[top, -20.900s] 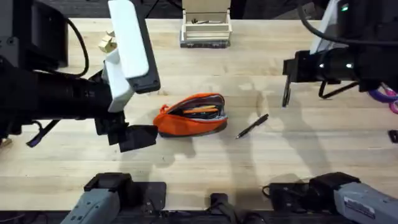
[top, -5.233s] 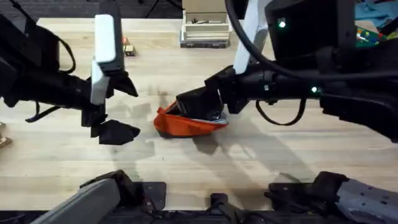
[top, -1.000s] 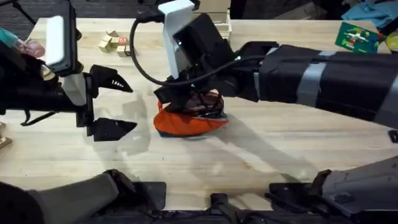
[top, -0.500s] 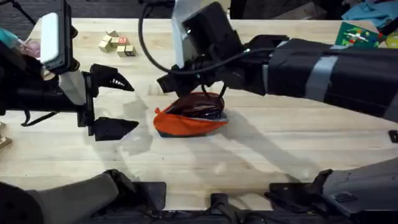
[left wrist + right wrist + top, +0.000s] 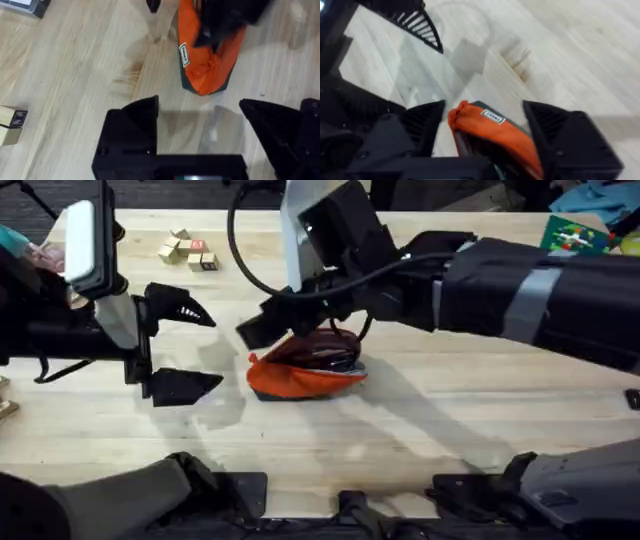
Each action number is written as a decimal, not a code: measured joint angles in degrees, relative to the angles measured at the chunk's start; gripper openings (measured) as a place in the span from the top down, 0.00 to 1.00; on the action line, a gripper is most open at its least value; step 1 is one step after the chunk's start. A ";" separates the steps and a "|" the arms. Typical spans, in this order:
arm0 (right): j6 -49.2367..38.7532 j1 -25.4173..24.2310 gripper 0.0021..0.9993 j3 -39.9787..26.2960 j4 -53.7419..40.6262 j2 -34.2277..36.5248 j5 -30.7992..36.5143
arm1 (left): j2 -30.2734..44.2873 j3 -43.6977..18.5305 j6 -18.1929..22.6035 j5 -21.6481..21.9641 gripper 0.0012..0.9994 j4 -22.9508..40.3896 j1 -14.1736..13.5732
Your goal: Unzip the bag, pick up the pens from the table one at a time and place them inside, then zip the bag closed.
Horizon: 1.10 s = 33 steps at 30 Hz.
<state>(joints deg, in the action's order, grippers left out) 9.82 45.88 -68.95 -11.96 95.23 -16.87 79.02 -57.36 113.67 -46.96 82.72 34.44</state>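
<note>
Small wooden blocks clustered near the far left, one with a red face. Two pale blocks stacked at one edge of the left wrist view. Green printed card at the far right corner. Small dark object at the right edge.

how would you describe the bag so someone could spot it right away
On the table, look near the middle, right under the right gripper. The bag is a small orange pouch with a dark underside and a white label at its end, the sole bright orange thing there.
</note>
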 joint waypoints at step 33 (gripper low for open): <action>-9.92 15.31 0.00 -10.40 -16.64 -1.52 17.07 | 0.00 0.00 1.58 1.74 0.01 -0.46 7.56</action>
<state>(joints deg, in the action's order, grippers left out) -0.10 61.19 -79.35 -28.60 93.71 0.20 79.02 -57.36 115.24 -45.22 82.26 42.00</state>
